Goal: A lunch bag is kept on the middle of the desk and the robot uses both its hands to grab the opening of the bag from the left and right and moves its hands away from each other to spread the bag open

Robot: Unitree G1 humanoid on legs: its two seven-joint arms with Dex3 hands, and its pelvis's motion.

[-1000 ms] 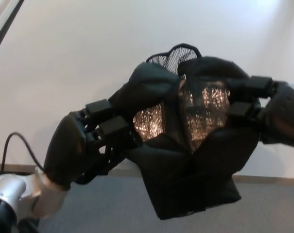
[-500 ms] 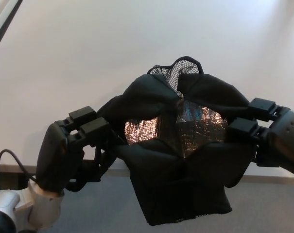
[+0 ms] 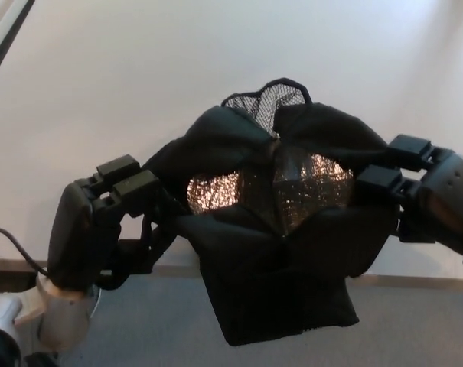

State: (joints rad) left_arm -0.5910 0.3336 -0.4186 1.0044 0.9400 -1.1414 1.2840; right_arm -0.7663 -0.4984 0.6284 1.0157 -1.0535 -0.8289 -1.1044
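Note:
The black lunch bag (image 3: 285, 275) hangs in the air at the near edge of the white desk (image 3: 139, 84), its mouth facing up and spread wide. Shiny foil lining (image 3: 304, 187) shows inside, and a black mesh pocket (image 3: 265, 101) stands up at its far rim. My left hand (image 3: 101, 222) is shut on the bag's left rim. On the other side, my right hand (image 3: 426, 195) is shut on the right rim. Both rims are pulled outward, away from each other.
The desk's near edge (image 3: 415, 279) runs across the lower part of the view, with grey floor (image 3: 162, 329) below it. A black cable (image 3: 1, 237) loops by my left wrist. A dark strip (image 3: 5, 42) crosses the top left corner.
My left hand has moved further left with the rim, and the bag's mouth has widened. The bag has shifted slightly left and flattened.

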